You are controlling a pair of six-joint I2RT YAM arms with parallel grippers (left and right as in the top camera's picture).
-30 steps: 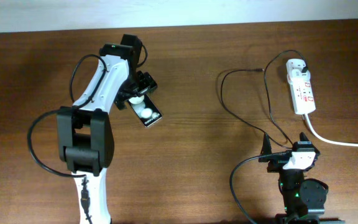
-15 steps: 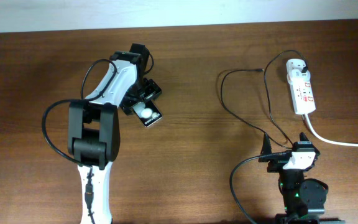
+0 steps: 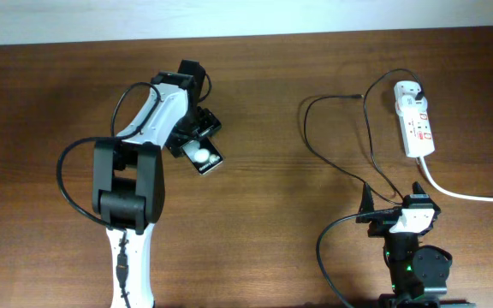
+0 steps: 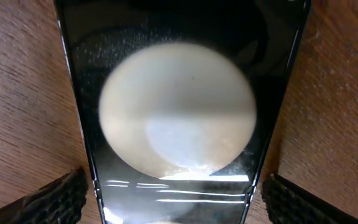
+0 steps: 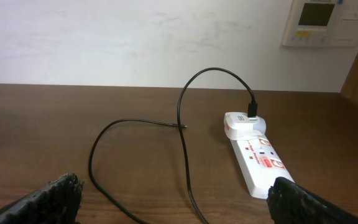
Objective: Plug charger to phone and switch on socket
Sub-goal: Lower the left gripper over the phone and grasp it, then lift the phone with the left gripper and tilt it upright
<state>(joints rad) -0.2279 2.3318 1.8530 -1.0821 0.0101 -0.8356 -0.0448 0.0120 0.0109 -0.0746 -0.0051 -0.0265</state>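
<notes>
On the left, my left pincer (image 4: 174, 204) hangs low over the small glossy black smartphone with white round blobs on its face (image 3: 205, 160), which lies flat on the brown wooden table (image 3: 264, 222). I judge the step in hand to be taking hold of the phone, before any plugging. The pincer is spread to the phone's width, one dark fingertip (image 4: 58, 198) just outside each long edge. From the wrist view I cannot say for sure whether the pads touch those edges. Next I would need to close evenly on both sides and lift without the slick glass slipping, then carry it rightward.

Towards the middle runs the long thin black charger cable (image 3: 307, 137), looping across the table. What I take for its small connector tip (image 5: 184, 126) lies free, well apart from the phone. Its black plug head (image 5: 252, 112) already sits in the far end of the white elongated power strip with red marks (image 3: 417, 128), whose thick white cord (image 3: 469, 195) trails off to the right. The switch looks untouched, as far as I can judge.

My right pincer (image 5: 182, 202) rests near the table's front edge with its fingers wide apart, holding nothing and facing the strip.
</notes>
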